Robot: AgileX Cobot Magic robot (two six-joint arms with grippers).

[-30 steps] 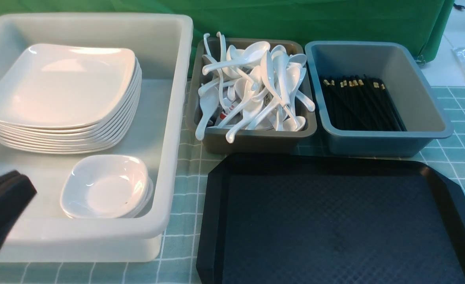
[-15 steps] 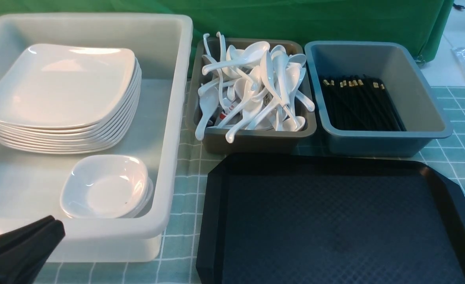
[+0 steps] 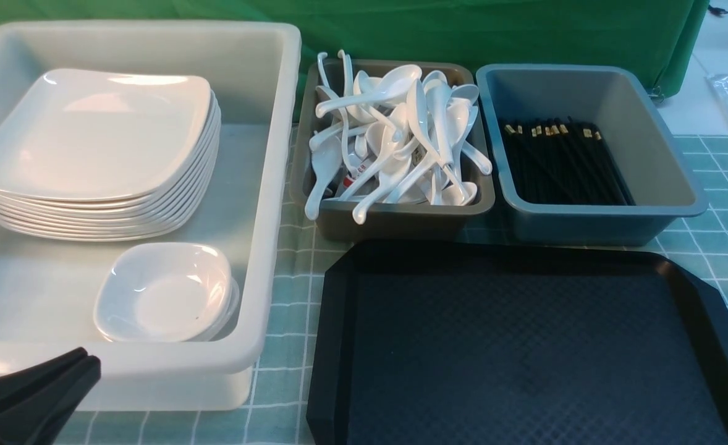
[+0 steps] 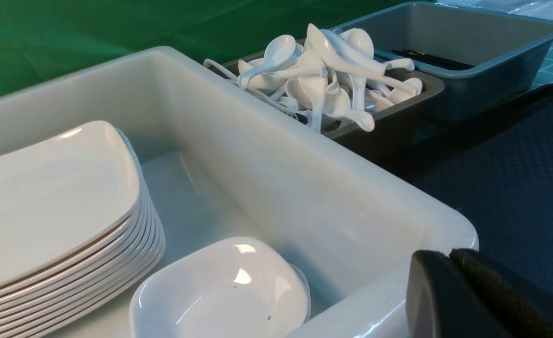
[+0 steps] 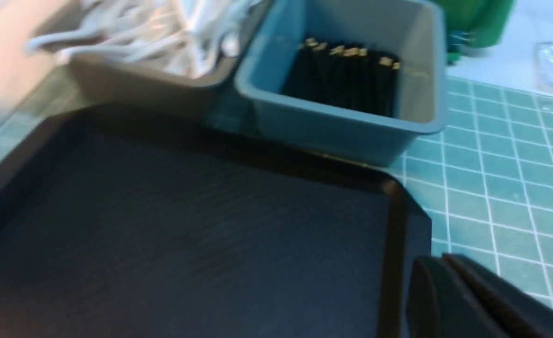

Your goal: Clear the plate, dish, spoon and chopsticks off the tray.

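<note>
A green cloth (image 3: 463, 25) hung behind the desk (image 3: 710, 247), which was covered in a teal grid-patterned cloth. The black tray (image 3: 524, 346) lay at the desk's near edge, toward the right, its textured floor bare.

The plate (image 3: 92, 130) topped a stack of like plates in the far left part of a large white bin (image 3: 265, 185) that stood to the tray's left. A small white dish (image 3: 163, 290) sat on another like it in the bin's near part, just in front of the stack. The spoon pile (image 3: 395, 136) filled a grey-brown bin (image 3: 395, 219) just behind the tray's far left corner, several handles poking over its rim. The chopsticks (image 3: 562, 161) lay side by side, gold bands away from the robot, in a blue-grey bin (image 3: 592, 216) just behind the tray's far right part.

The left hand (image 3: 83, 364) was at the near rim of the white bin, its fingers pressed together and holding nothing; the small dish lay just beyond it inside the bin, the plate stack farther back. The right hand (image 5: 445, 263), seen only in the blurred right wrist view, was also closed and empty, held high, well short of the tray's far right corner, with the chopsticks' bin beyond it.
</note>
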